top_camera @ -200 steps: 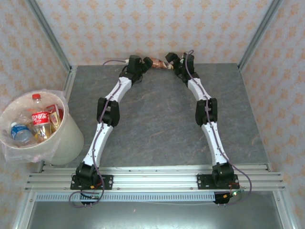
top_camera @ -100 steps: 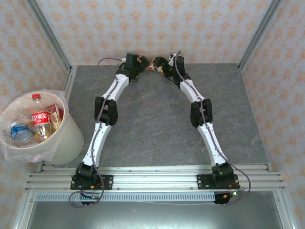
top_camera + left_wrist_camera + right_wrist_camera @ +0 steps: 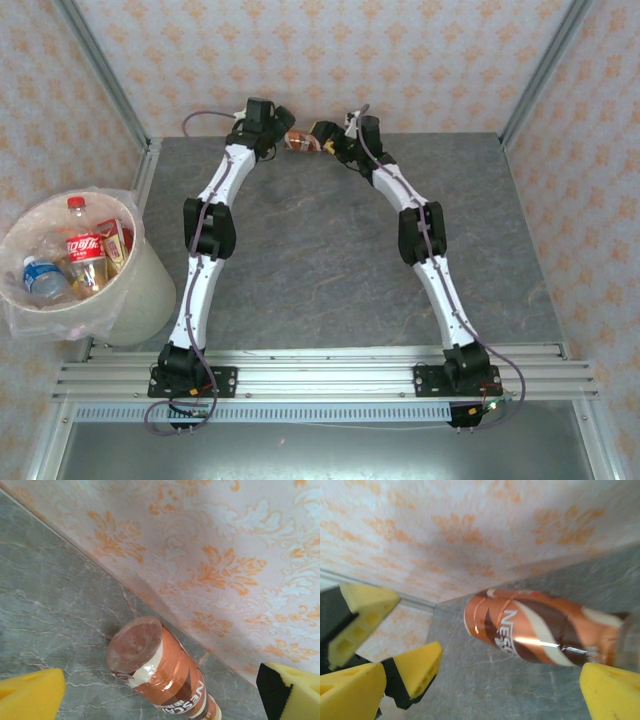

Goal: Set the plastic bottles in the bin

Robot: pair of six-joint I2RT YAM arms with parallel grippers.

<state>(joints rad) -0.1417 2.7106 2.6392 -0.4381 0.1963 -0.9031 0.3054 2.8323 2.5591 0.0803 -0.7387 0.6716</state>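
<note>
The workspace is a booth closed on three sides by walls papered in pale cream with a repeating orange damask motif: a back wall (image 3: pixel 330 60), a left wall (image 3: pixel 40 100) and a right wall (image 3: pixel 600 150). Slim aluminium posts (image 3: pixel 105 70) run up the two back corners. The tabletop (image 3: pixel 320 260) is dark grey with fine pale veins, like marble, and meets the back wall in a straight seam. Along the near edge lie parallel aluminium rails (image 3: pixel 330 375), with a narrow perforated strip (image 3: pixel 320 412) just below them and a dull grey metal sheet (image 3: pixel 320 450) beneath that. The light is soft and even, casting only faint shadows.
</note>
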